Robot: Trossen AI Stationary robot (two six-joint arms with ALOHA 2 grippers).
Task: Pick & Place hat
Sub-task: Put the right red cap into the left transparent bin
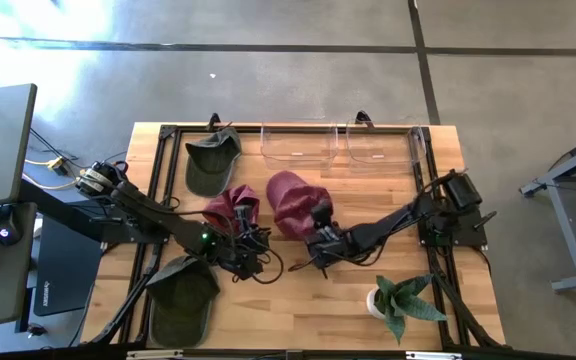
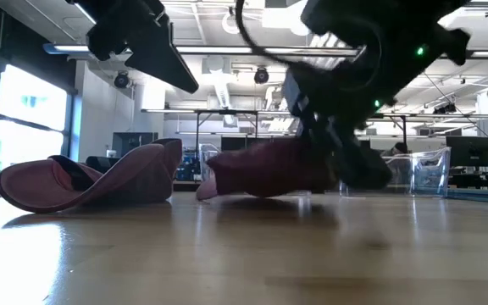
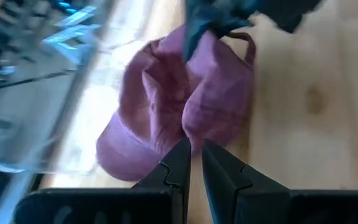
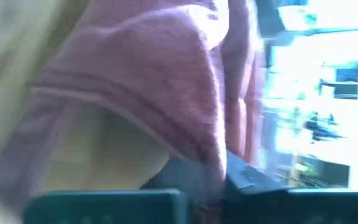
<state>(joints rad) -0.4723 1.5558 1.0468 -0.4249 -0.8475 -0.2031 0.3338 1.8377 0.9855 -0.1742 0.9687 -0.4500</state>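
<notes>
While the right gripper (image 1: 320,238) pinches a maroon hat (image 1: 293,200), the left gripper (image 1: 251,262), nearly closed and empty, flanks another maroon hat (image 1: 230,208).

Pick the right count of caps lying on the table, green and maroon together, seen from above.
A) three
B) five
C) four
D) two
C: the high view shows two green caps on the left side and two maroon caps at the middle.

We count two maroon hats (image 1: 230,208) (image 1: 290,200), two green hats (image 1: 211,160) (image 1: 181,295), two clear bins (image 1: 296,143) (image 1: 383,143), one potted plant (image 1: 400,300).
</notes>
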